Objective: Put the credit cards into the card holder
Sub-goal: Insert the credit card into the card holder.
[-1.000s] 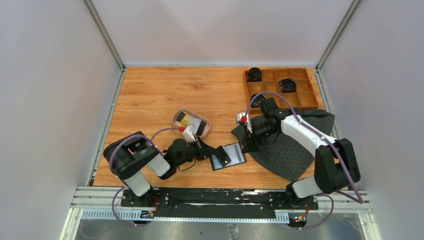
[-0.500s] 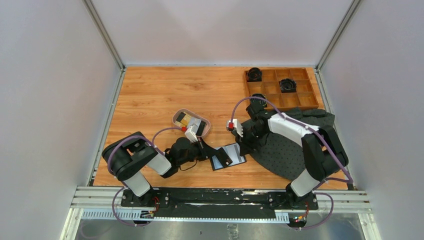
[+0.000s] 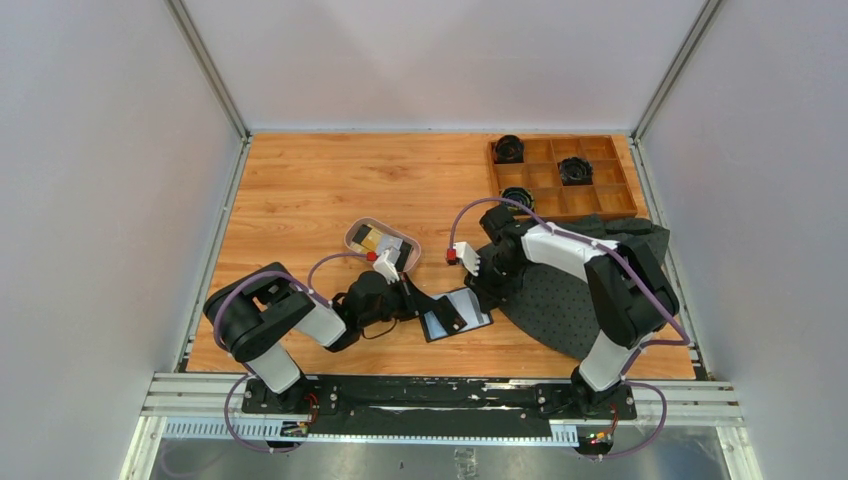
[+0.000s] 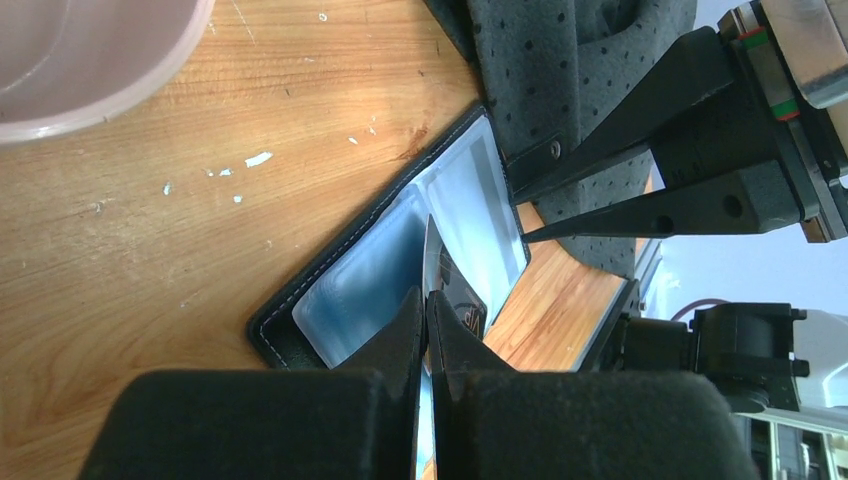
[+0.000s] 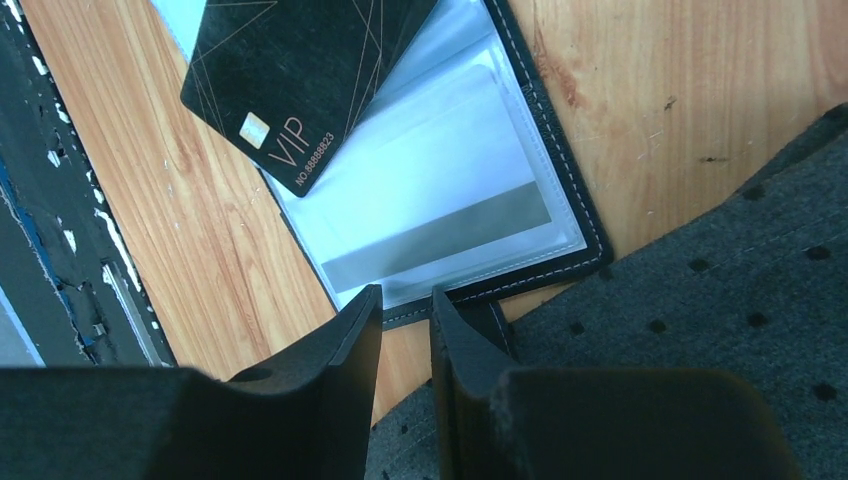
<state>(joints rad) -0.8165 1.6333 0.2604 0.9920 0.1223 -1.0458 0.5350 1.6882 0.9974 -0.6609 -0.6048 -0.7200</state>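
A wooden compartment box (image 3: 563, 177) is sitting on the wood-grain table (image 3: 300, 190), with three black round pieces (image 3: 575, 170) lying in its cells. A dark dotted cloth (image 3: 570, 310) is lying just beside the box's near edge. A pale-rimmed oval tray (image 3: 352, 232) is sitting well to the box's left.

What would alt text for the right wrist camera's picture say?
A black card marked VIP slants over an open black card holder with clear sleeves, lying on a wooden table. The right claw, its dark fingers slightly apart, reaches the holder's near edge beside a dotted grey cloth.
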